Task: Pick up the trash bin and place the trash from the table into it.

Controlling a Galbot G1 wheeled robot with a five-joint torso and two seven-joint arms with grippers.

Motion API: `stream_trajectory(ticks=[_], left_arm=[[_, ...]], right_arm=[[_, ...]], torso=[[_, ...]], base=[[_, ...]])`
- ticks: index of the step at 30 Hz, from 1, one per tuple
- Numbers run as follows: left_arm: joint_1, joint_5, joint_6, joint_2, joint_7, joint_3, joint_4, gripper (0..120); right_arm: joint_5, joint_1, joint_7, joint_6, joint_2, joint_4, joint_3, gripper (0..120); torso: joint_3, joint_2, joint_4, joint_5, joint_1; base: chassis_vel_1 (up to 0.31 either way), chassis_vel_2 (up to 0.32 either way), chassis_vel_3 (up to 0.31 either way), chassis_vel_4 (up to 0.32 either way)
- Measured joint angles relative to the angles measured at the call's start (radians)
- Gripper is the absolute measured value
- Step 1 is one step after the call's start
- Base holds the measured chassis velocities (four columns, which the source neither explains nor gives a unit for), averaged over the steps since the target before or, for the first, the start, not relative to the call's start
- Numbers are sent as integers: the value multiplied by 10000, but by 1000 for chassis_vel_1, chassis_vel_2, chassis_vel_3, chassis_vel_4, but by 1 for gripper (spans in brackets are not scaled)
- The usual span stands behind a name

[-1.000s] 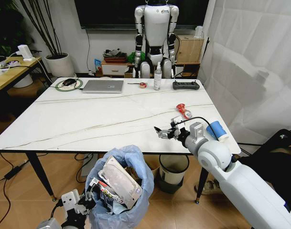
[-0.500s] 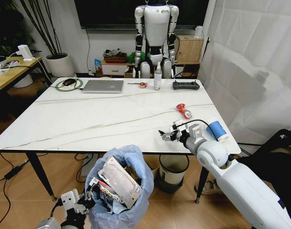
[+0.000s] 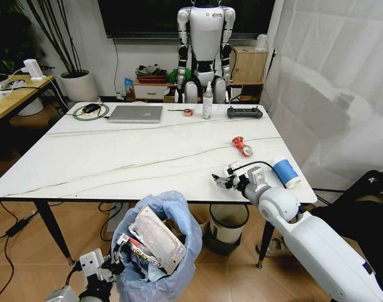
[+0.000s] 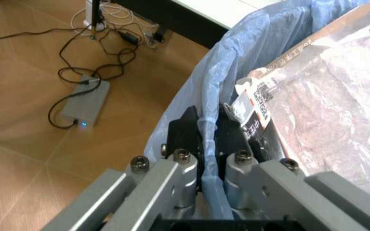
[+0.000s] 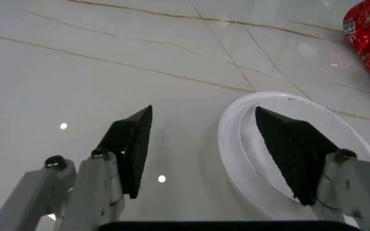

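The left gripper clamps the trash bin rim at six o'clock, already part-filled; the right gripper, partly open and closing, straddles a white lid, can and cup left at three o'clock

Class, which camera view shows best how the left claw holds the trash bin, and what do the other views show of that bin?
The left wrist view: the left claw pinches the trash bin by its blue-bagged rim, close up. The head view shows the whole bin below the table edge, the grip small. The right wrist view looks at the tabletop.

Glossy marble-look table; crinkly translucent plastic-lined trash bin.
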Motion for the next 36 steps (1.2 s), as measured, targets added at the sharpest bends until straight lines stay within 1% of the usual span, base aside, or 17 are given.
stream_trajectory(ticks=[4,5,10,11,12,15,17,26,28,29,30,31,32,36], left_arm=[[9,-35,2,23,-3,-20,-3,0],[9,-35,2,23,-3,-20,-3,0],[9,-66,2,45,-2,-41,-9,0],[8,-71,2,48,-3,-46,-10,0],[8,-71,2,48,-3,-46,-10,0],[7,-74,2,52,-2,-49,-10,0],[-3,-74,2,50,-3,-49,-10,0],[-29,-68,2,28,-3,-21,12,0],[-57,-63,2,18,-3,-8,45,0],[-67,-62,2,15,-3,0,60,0],[-69,-63,3,15,-3,0,61,0],[-72,-67,7,18,-3,-17,63,0],[-72,-67,7,18,-3,-17,63,0],[-56,-94,25,28,-7,-70,63,0]], right_arm=[[-29,-1,-43,21,-65,-120,-5,43],[-29,-1,-43,21,-65,-120,-5,43],[-57,-27,-69,51,-171,-116,-53,21],[-57,-38,-71,54,-180,-94,-60,18],[-57,-38,-71,54,-180,-94,-60,18],[-46,-51,-72,54,-206,-10,-75,5],[-46,-63,-74,62,-238,26,-110,0],[88,-45,-106,127,-287,200,-109,0],[446,-36,-108,174,-387,658,-55,0],[870,-79,-103,259,-476,1093,-49,0],[945,-87,-96,276,-492,1166,-49,0],[1792,-212,-49,426,-702,1983,-72,0],[1792,-212,-49,426,-702,1983,-72,0],[3258,-299,-17,790,-986,3690,-316,0]], torso=[[0,0,0,0,0],[0,0,0,0,0],[-2,0,0,-1,0],[-2,0,-1,-1,0],[-2,0,-1,-1,0],[-2,0,0,-1,0],[-2,1,0,-2,0],[1,0,-1,1,1],[0,0,1,0,1],[1,0,0,0,1],[1,0,1,1,1],[0,0,0,0,1],[0,0,0,0,1],[-1,1,0,-2,0]], base=[[0,0,0,0],[0,0,0,0],[0,0,0,0],[0,0,0,0],[0,0,0,0],[0,0,0,0],[0,0,0,0],[0,0,0,0],[0,0,0,0],[0,0,0,0],[0,0,0,0],[0,0,0,0],[0,0,0,0],[0,0,0,0]])
